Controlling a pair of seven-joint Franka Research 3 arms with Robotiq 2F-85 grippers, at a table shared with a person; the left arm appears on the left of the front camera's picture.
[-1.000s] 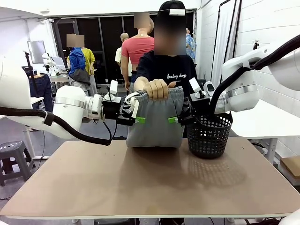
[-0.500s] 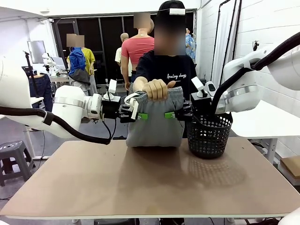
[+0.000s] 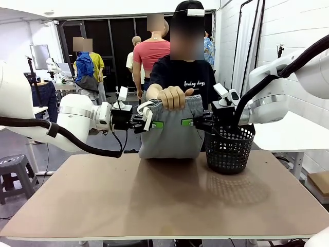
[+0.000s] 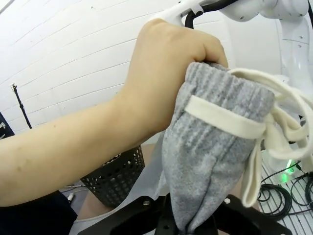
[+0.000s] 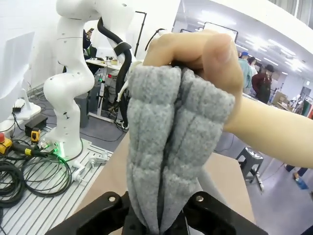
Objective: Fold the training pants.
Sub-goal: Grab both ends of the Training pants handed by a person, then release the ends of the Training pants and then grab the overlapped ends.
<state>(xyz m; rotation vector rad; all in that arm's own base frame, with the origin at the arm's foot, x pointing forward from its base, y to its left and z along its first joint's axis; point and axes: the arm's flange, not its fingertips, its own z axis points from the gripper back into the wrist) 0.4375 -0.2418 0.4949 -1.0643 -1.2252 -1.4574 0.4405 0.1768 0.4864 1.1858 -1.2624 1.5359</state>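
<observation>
The pants (image 3: 172, 136) hang bunched from their waistband in the person's hand (image 3: 172, 96), with the lower end at the far edge of the desk (image 3: 154, 200), just beside the basket (image 3: 229, 149). A second ago both jaws stood wide beside the cloth. Now the left gripper (image 3: 158, 124) is pinched onto the pants' left edge below the waistband and the right gripper (image 3: 186, 122) onto the right edge. The hand and the basket have kept their places.

Person's hand (image 4: 171, 63) bunches training pants (image 4: 210, 156) waistband; white drawstring (image 4: 254, 166) dangles; left gripper (image 4: 190, 226) jaws clamp fabric below; black basket (image 4: 115, 178) behind.
</observation>
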